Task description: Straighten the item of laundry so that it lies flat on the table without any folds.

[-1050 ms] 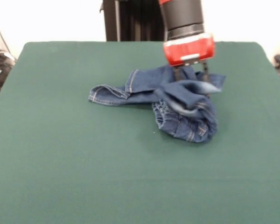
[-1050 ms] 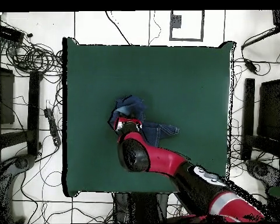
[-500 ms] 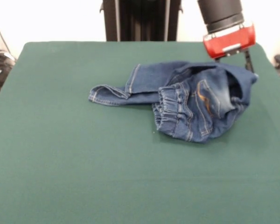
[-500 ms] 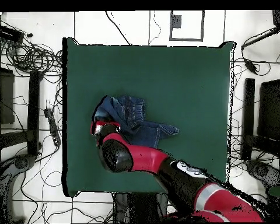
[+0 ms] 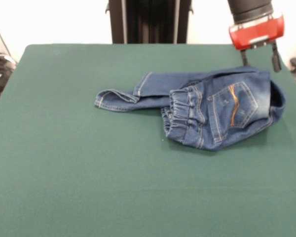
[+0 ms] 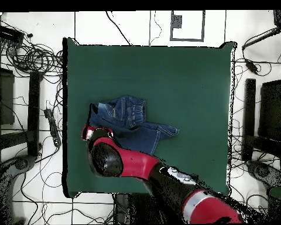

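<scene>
Mid-unfold: one side of the jeans drawn outward; still folded.

Nearest, bare dark green felt table (image 5: 89, 187). Mid-table, small blue denim jeans (image 5: 212, 116), right of centre in the front view: elastic waistband bunched, orange-stitched pocket panel up, one leg (image 5: 123, 98) trailing left and doubled over. Farthest, red-and-black gripper (image 5: 259, 58) at the jeans' far right edge, fingers (image 5: 275, 59) apart, denim edge right at the tips; grip on cloth: none. Next, probably: regrasp the folded leg, pull it straight, flatten the waistband.
</scene>
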Controlling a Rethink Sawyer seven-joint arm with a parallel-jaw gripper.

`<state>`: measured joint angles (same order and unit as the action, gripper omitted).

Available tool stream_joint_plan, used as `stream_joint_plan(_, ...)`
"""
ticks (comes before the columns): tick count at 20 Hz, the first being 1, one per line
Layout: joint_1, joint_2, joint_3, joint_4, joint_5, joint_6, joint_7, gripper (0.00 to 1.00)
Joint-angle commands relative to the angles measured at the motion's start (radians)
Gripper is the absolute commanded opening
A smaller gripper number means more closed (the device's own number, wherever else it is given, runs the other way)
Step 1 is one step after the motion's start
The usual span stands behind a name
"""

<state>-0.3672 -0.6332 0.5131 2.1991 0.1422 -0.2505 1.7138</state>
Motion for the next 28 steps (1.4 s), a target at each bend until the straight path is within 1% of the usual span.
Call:
stream_joint_plan(1,0.199,-0.339,-0.176,0.044,0.291,0.555,0.392,1.0)
stream_joint_plan(2,0.234,-0.354,-0.227,0.019,0.285,0.617,0.406,1.0)
stream_joint_plan(4,0.296,-0.389,-0.324,-0.047,0.236,0.842,0.517,1.0)
stream_joint_plan(5,0.311,-0.398,-0.345,-0.057,0.225,0.896,0.546,1.0)
stream_joint_plan(6,0.328,-0.4,-0.37,-0.07,0.214,0.928,0.556,1.0)
stream_joint_plan(7,0.382,-0.388,-0.45,-0.118,0.175,0.968,0.563,1.0)
stream_joint_plan(8,0.397,-0.387,-0.473,-0.132,0.157,0.989,0.575,1.0)
stream_joint_plan(9,0.456,-0.363,-0.563,-0.19,0.101,0.981,0.563,1.0)
stream_joint_plan(10,0.471,-0.351,-0.591,-0.209,0.068,0.95,0.553,1.0)
stream_joint_plan(11,0.5,-0.329,-0.64,-0.23,0.029,0.893,0.549,1.0)
stream_joint_plan(12,0.503,-0.313,-0.651,-0.244,0.004,0.859,0.543,1.0)
stream_joint_plan(13,0.516,-0.29,-0.676,-0.254,-0.028,0.792,0.541,1.0)
stream_joint_plan(16,0.514,-0.244,-0.684,-0.26,-0.067,0.671,0.534,1.0)
stream_joint_plan(17,0.505,-0.228,-0.673,-0.251,-0.073,0.623,0.522,1.0)
stream_joint_plan(18,0.508,-0.21,-0.676,-0.26,-0.081,0.599,0.524,1.0)
stream_joint_plan(19,0.495,-0.189,-0.66,-0.25,-0.087,0.535,0.51,1.0)
stream_joint_plan(20,0.448,-0.198,-0.647,-0.275,-0.089,0.548,0.47,1.0)
stream_joint_plan(21,0.436,-0.176,-0.637,-0.268,-0.096,0.487,0.462,1.0)
stream_joint_plan(22,0.415,-0.168,-0.635,-0.261,-0.106,0.454,0.448,1.0)
stream_joint_plan(23,0.42,-0.141,-0.646,-0.263,-0.118,0.4,0.452,1.0)
stream_joint_plan(25,0.417,-0.09,-0.657,-0.288,-0.13,0.335,0.438,1.0)
stream_joint_plan(28,0.386,-0.035,-0.641,-0.303,-0.145,0.254,0.406,1.0)
